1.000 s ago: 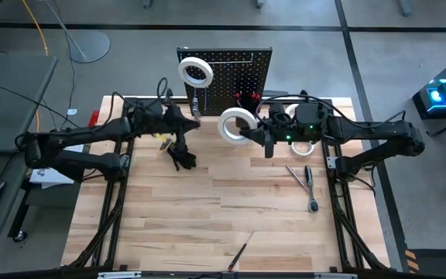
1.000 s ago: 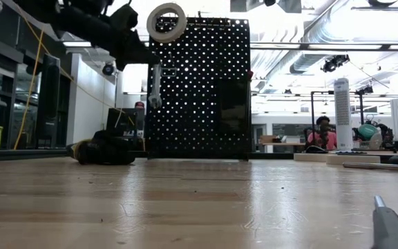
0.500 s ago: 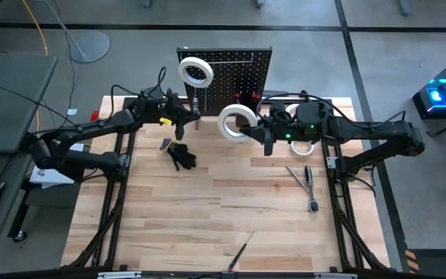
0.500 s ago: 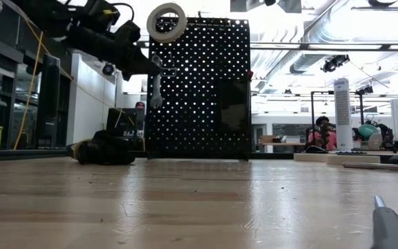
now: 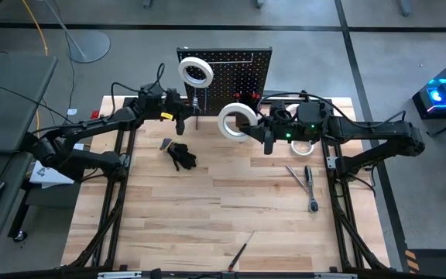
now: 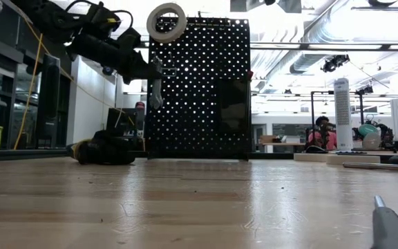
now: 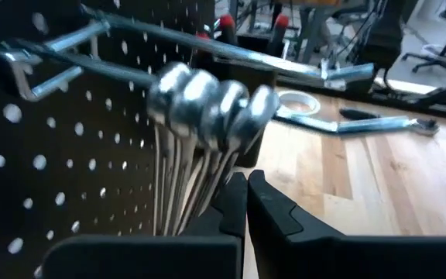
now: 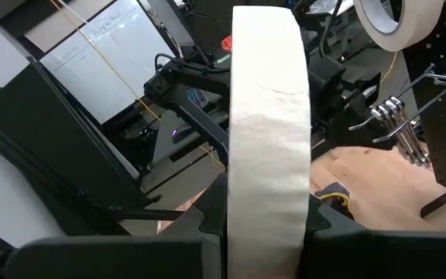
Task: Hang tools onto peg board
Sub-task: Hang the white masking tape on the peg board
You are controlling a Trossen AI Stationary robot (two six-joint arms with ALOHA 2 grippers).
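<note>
Two dark arms reach toward the upright black perforated peg board [image 5: 231, 74] at the far edge of the pale wooden table [image 5: 223, 209]. The left arm stretches from the table's left side up to the board's left portion; its left gripper [image 5: 183, 122] sits just in front of the board, and the wrist view shows its fingers [image 7: 273, 213] pressed together with nothing between them, right below a cluster of silver wrenches [image 7: 207, 101] hanging from a metal peg hook [image 7: 76, 58]. The right arm comes in from the right edge and bends toward the middle — its right gripper [image 5: 248, 133] holds a white roll of tape [image 5: 237, 122] upright and edge-on between its fingers, raised off the table near the board's lower right portion. Another white tape roll [image 5: 196, 73] already hangs at the board's upper left corner. On the table lie a small black glove-like bundle [image 5: 182, 156] below the left gripper, a pair of silver ratchet-type tools [image 5: 307, 184] well apart to the right, a flat white tape ring [image 5: 304, 147] partly under the right arm, and a slim dark screwdriver [image 5: 238, 254] near the front edge. The middle and front of the table are bare wood — wide open between the two arms. A person [image 6: 321, 135] sits far off in the room behind.
</note>
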